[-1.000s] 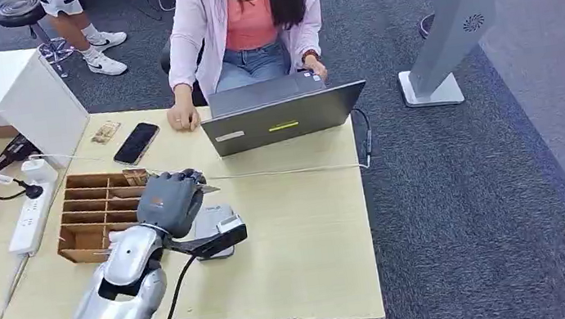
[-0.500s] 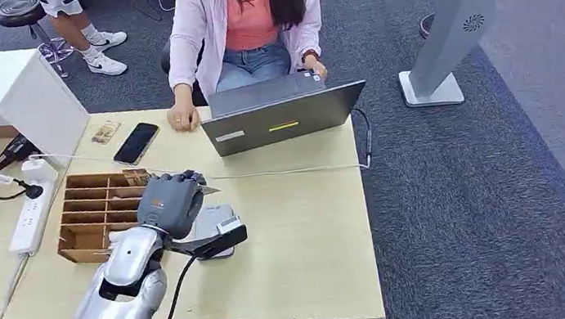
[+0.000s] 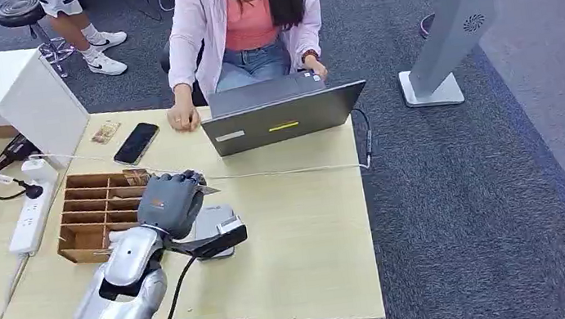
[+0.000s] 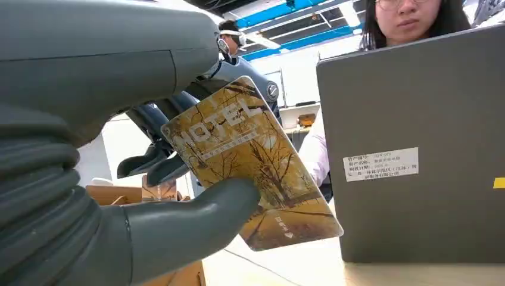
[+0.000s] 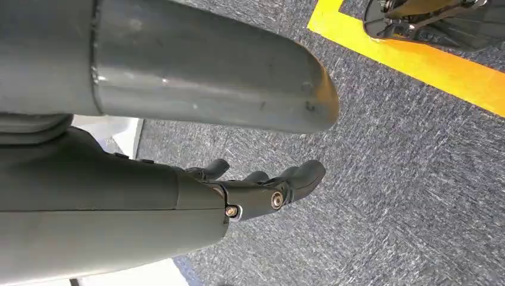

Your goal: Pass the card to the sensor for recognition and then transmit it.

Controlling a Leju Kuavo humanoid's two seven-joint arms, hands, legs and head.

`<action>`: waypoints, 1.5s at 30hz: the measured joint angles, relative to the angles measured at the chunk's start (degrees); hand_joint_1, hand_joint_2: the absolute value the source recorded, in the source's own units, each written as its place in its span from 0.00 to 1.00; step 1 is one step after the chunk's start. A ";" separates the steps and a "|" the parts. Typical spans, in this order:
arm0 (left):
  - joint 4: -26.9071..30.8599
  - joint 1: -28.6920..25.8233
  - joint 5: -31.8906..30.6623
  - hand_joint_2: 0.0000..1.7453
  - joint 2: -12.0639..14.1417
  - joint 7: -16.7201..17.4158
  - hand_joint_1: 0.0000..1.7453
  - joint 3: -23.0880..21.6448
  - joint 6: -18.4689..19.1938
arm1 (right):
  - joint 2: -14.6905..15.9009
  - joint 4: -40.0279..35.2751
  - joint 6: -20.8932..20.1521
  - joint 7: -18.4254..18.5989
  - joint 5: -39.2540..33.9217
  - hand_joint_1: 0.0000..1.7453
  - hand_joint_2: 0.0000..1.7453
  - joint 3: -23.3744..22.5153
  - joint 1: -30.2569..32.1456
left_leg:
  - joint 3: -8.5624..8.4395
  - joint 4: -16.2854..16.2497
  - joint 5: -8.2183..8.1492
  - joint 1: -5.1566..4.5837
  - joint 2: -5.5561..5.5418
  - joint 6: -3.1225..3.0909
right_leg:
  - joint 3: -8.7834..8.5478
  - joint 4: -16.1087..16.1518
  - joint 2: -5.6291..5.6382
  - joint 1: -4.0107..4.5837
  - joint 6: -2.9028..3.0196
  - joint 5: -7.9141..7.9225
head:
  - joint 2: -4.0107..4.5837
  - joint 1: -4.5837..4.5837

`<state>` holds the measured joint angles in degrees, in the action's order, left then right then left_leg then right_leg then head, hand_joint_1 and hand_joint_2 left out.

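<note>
My left hand (image 3: 170,204) hovers over the desk, pinching a yellow-brown hotel card (image 4: 253,161) between its thumb and fingers. In the head view only a corner of the card (image 3: 207,189) pokes out past the fingers. Just under and beside the hand lies the grey card sensor (image 3: 215,219), partly hidden by the wrist. My right hand (image 5: 262,187) hangs over grey carpet, its fingers apart and holding nothing.
A brown cardboard organiser (image 3: 96,213) stands left of my hand. A person sits behind a grey laptop (image 3: 282,118) at the far edge. A black phone (image 3: 136,142), a white power strip (image 3: 31,216) and a white box (image 3: 2,93) lie further left.
</note>
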<state>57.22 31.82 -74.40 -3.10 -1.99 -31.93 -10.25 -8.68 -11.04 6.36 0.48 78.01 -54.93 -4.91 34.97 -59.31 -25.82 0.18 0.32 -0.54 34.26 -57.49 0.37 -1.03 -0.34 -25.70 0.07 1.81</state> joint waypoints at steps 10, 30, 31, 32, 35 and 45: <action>-0.02 0.00 -0.02 1.00 0.00 0.07 1.00 0.00 0.11 | 0.00 0.00 0.00 0.02 0.00 0.00 0.00 0.00 0.00 | 0.00 0.00 0.00 0.00 0.00 0.00 | 0.00 0.00 0.00 0.00 0.00 0.00 | 0.00 0.00; -19.91 6.16 0.83 1.00 -3.02 3.10 1.00 -5.11 10.12 | -0.17 0.00 0.07 1.05 1.01 0.00 0.00 0.00 0.01 | -0.06 0.01 0.09 -0.02 -0.09 -0.13 | -0.14 0.00 -0.12 -0.02 -0.04 0.01 | 0.00 -0.04; -20.02 6.25 0.96 1.00 -3.02 3.13 1.00 -5.16 10.19 | -0.17 0.00 0.07 1.05 1.03 0.00 0.00 0.00 0.01 | -0.06 0.01 0.09 -0.02 -0.09 -0.13 | -0.14 0.00 -0.13 -0.02 -0.04 0.01 | 0.00 -0.07; -20.11 6.33 1.03 1.00 -3.02 3.13 1.00 -5.20 10.21 | -0.17 0.00 0.07 1.05 1.03 0.00 0.00 0.00 0.02 | -0.07 0.01 0.10 -0.02 -0.09 -0.13 | -0.15 0.00 -0.13 -0.02 -0.06 0.02 | 0.00 -0.04; -20.35 6.51 1.22 1.00 -3.02 3.21 1.00 -5.36 10.21 | -0.17 0.00 0.07 1.05 1.01 0.00 0.00 0.00 0.02 | -0.07 0.01 0.13 -0.02 -0.09 -0.19 | -0.15 0.00 -0.13 -0.02 -0.08 0.03 | 0.00 -0.07; -20.52 6.44 1.53 1.00 -2.97 5.09 1.00 -5.73 5.89 | -0.17 0.00 0.07 1.05 1.03 0.00 0.00 0.00 0.02 | -0.06 0.01 0.14 -0.03 -0.10 -0.19 | -0.15 0.00 -0.14 -0.03 -0.09 0.06 | 0.00 -0.04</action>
<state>36.70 38.26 -72.87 -6.08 3.10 -37.66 -4.36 -8.85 -11.04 6.43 1.53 79.03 -54.93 -4.88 34.91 -59.30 -25.67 0.16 0.21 -0.73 34.11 -57.49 0.23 -1.06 -0.43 -25.64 0.07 1.77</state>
